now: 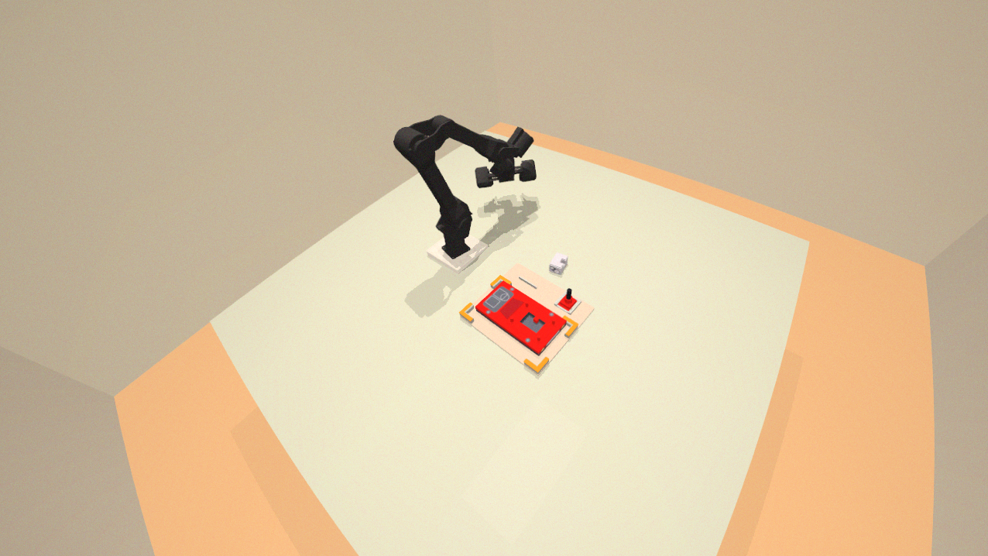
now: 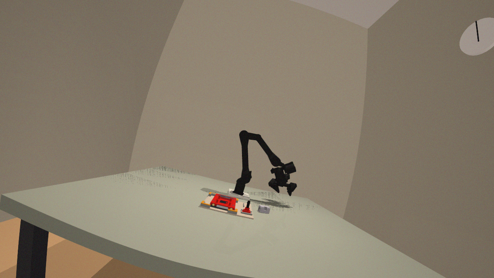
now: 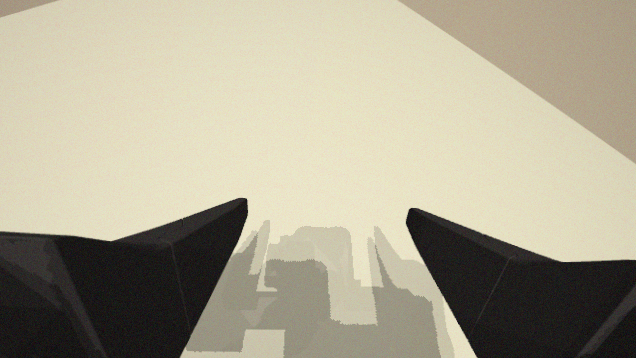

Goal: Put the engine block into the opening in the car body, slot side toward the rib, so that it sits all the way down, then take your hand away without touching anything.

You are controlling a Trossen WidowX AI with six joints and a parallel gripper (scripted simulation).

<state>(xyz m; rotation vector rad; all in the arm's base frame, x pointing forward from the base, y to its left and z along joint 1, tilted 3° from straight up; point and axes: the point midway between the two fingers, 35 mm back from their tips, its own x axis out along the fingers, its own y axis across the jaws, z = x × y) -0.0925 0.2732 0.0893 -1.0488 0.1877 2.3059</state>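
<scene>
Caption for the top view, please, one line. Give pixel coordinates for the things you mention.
Open gripper (image 1: 506, 173) (image 2: 283, 194) (image 3: 329, 210) raised above the table, engine block (image 1: 557, 263) (image 2: 264, 209) beside the board (image 1: 584, 309) (image 2: 247, 218) holding the red car body (image 1: 519, 305) (image 2: 219, 204).

Bright red is shown on the car body (image 1: 516, 324) (image 2: 232, 206), with a darker red patch beside a grey panel (image 1: 496, 298) outlined in paler lines. Its corners are framed by orange-yellow brackets (image 1: 536, 365) (image 2: 205, 203), set on a pale peach board (image 1: 584, 310) (image 2: 249, 218). Pale lilac-grey is worn by the engine block (image 1: 557, 264) (image 2: 264, 209). A red base is topped with black on the small lever (image 1: 568, 301) (image 2: 247, 209). The fingers (image 1: 506, 174) (image 2: 283, 189) are coloured plain black, while the table (image 1: 622, 428) (image 2: 155, 221) (image 3: 310, 110) is toned pale cream-green, patterned by grey shadows.
</scene>
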